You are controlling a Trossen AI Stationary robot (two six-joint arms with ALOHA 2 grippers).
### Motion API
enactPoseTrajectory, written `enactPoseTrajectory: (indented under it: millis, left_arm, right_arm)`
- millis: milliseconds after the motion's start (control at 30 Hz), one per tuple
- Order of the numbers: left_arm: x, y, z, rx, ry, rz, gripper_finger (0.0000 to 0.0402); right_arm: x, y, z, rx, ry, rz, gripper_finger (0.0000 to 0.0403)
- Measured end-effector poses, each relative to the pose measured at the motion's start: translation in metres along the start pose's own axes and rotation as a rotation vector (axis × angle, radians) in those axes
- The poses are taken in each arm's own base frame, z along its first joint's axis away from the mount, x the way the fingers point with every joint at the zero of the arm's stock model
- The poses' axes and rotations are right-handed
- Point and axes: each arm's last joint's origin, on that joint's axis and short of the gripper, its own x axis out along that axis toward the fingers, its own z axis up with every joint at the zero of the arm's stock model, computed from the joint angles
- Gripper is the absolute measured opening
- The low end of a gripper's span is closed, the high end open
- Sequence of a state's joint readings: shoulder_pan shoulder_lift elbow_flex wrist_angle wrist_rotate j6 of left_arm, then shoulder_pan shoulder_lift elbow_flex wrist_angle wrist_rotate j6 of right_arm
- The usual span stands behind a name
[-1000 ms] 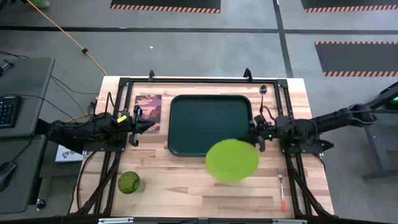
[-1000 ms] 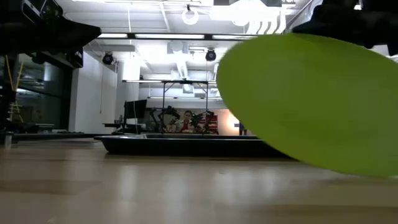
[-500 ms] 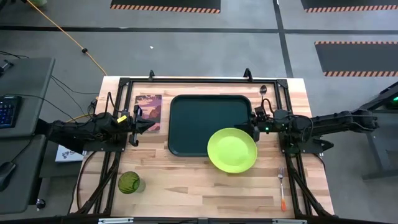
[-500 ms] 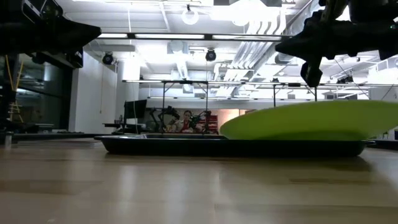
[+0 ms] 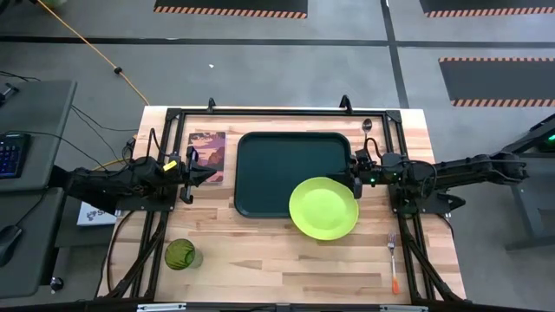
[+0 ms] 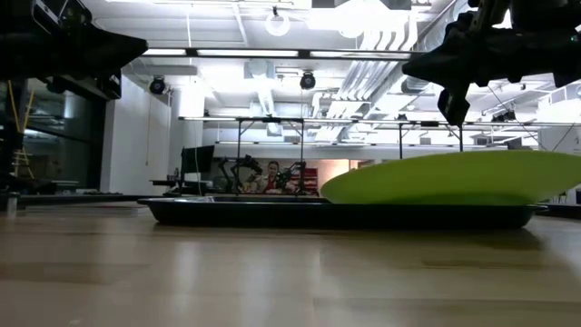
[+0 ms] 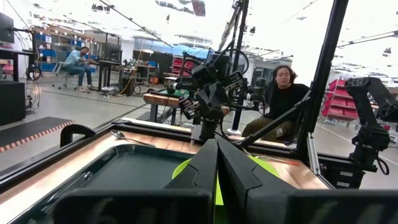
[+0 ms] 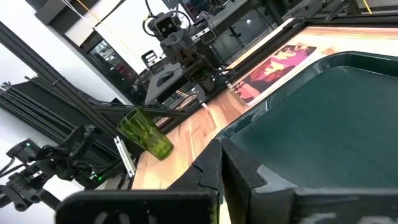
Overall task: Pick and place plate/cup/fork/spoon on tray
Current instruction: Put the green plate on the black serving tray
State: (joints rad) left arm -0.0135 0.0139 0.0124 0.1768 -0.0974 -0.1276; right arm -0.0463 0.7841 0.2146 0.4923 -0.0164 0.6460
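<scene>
The lime-green plate [image 5: 323, 208] lies with its far part on the near right corner of the dark tray [image 5: 269, 165] and hangs out over the rim above the table. In the low view the plate [image 6: 454, 177] sits slightly tilted on the tray's rim [image 6: 272, 213]. My right gripper [image 5: 355, 178] is shut and hovers just above the plate's far right edge, clear of it in the low view [image 6: 453, 111]. My left gripper [image 5: 213, 173] is shut and empty left of the tray. The green cup [image 5: 180, 254], the fork [image 5: 395, 262] and the spoon [image 5: 367, 126] lie on the table.
A picture card [image 5: 207, 153] lies left of the tray under my left arm. The cup stands near the near left corner, the fork near the near right corner and the spoon at the far right. Black frame rails run along the table's sides. People sit beyond the table.
The plate, in the air and steeply tilted beside my right gripper a second ago, has come down flat on the tray's near right corner and has lain still since. My right gripper has gone a little toward the far edge and is free of the plate.
</scene>
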Motion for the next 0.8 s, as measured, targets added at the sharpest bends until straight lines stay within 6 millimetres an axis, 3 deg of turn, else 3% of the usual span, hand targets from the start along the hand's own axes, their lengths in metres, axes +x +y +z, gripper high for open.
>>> enactPoseTrajectory:
  millis: [467,800]
  left_arm:
    - [0.0,0.0,0.0,0.0,0.0,0.0,0.0003]
    - [0.0,0.0,0.0,0.0,0.0,0.0,0.0003]
  right_arm:
    - [0.0,0.002,0.003,-0.051,-0.03,0.018,0.0012]
    - [-0.003,0.045,-0.008,-0.087,0.055,0.336,0.0156]
